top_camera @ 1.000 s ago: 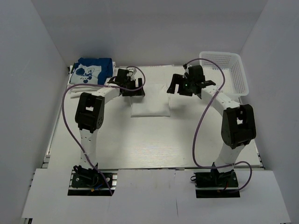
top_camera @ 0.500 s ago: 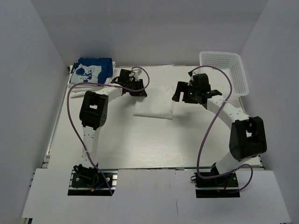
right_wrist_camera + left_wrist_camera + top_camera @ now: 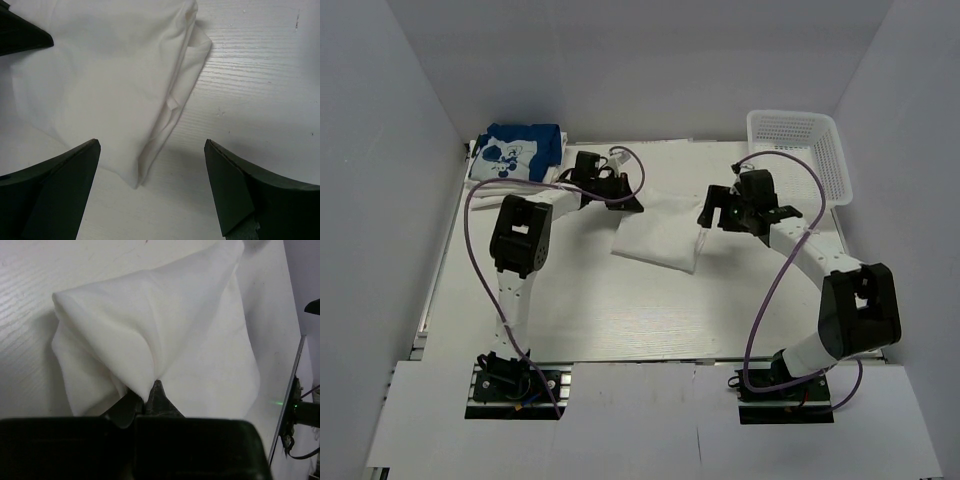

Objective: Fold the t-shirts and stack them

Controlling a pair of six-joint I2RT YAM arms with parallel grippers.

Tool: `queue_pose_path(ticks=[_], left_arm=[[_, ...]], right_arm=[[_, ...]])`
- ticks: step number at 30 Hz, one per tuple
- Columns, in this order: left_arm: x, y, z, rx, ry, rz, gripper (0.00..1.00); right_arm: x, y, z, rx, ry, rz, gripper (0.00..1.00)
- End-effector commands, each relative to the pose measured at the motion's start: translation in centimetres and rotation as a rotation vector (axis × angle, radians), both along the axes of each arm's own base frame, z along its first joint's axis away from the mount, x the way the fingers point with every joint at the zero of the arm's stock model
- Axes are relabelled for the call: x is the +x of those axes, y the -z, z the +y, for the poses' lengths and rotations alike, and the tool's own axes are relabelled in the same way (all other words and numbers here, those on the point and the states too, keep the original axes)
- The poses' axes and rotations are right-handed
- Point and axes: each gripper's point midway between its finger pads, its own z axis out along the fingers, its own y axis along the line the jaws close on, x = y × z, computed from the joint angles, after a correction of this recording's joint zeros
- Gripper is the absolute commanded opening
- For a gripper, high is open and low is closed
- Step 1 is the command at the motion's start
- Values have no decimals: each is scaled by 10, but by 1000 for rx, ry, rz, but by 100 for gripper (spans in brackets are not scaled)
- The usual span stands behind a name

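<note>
White wood makes up the big flat table (image 3: pixel 620 310), and it is the biggest thing to see. In the middle of it lies a soft white cloth t-shirt (image 3: pixel 660 238), folded into a small square pad. Its edge at 10 o'clock is pulled up off the table, and the rest lies on the wood.

At 1 o'clock stands a white plastic mesh basket (image 3: pixel 832 160), well apart from the shirt.

At 10 o'clock, in the far corner, sits a folded blue cloth t-shirt with a white cartoon print (image 3: pixel 520 150). It lies on top of some folded white cloth (image 3: pixel 482 180), which looks like more shirts. So I think a stack is started.

The black left gripper (image 3: pixel 150 392) has its two fingers squeezed together on a bunch of the white shirt, and the cloth rises like a little tent. The black right gripper (image 3: pixel 151 145) hangs over the shirt's edge at 3 o'clock with its fingers wide apart, holding nothing.

I think most of the job is done. The folding of this shirt looks finished. What is left is to carry it over to 10 o'clock and lay it on the stack. I see no other loose shirt on the table.
</note>
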Motion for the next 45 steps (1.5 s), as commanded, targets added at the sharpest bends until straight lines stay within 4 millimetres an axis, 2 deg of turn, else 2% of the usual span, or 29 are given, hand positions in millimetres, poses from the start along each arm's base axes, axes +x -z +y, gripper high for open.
queue_pose_path(ticks=[1, 5, 6, 8, 10, 11, 16, 17, 18, 19, 21, 22, 23, 24, 25, 27, 28, 29, 31, 34, 38, 42, 45], left_arm=[[21, -97, 7, -7, 29, -266, 0], [43, -119, 32, 163, -23, -405, 0], [44, -114, 43, 214, -32, -391, 0], [58, -129, 67, 337, -78, -483, 0], [65, -129, 90, 476, -114, -526, 0], [70, -142, 104, 518, -149, -564, 0], [90, -164, 169, 765, -290, -663, 0], [93, -168, 179, 783, -318, -665, 0], [100, -182, 192, 801, -348, -694, 0], [99, -178, 198, 818, -337, -671, 0], [104, -188, 210, 830, -351, -682, 0], [107, -186, 223, 855, -367, -669, 0], [109, -198, 224, 857, -369, -694, 0], [112, -195, 238, 869, -388, -676, 0], [111, -199, 239, 875, -381, -681, 0], [116, -210, 253, 885, -407, -694, 0], [118, -205, 265, 902, -424, -677, 0], [120, -213, 265, 897, -435, -697, 0], [124, -224, 282, 903, -488, -706, 0], [124, -235, 281, 871, -484, -715, 0], [122, -249, 291, 861, -512, -723, 0], [114, -279, 291, 848, -541, -780, 0], [116, -286, 298, 854, -564, -791, 0]], right_arm=[[8, -25, -3, 4, -1, -102, 91], [8, -28, -15, -31, 50, -130, 91], [8, -28, -20, -53, 69, -136, 91], [8, -27, -31, -89, 112, -145, 91], [7, -27, -36, -109, 126, -159, 91], [7, -25, -43, -129, 158, -164, 91], [6, -24, -52, -163, 182, -180, 91], [7, -23, -54, -167, 188, -178, 91], [7, -23, -54, -175, 187, -179, 91], [6, -21, -55, -177, 191, -175, 91], [7, -18, -55, -187, 193, -169, 91], [8, -19, -56, -186, 195, -168, 91], [8, -16, -55, -191, 194, -160, 91], [9, -16, -56, -190, 198, -157, 91], [9, -14, -56, -192, 194, -152, 91], [8, -13, -54, -191, 189, -147, 91], [9, -12, -53, -187, 186, -144, 91], [9, -10, -53, -188, 185, -140, 91], [11, -8, -53, -193, 186, -130, 91], [11, -3, -52, -201, 184, -110, 91], [12, -2, -52, -198, 186, -105, 91], [11, 0, -50, -199, 175, -96, 91], [10, 0, -49, -194, 174, -94, 91]])
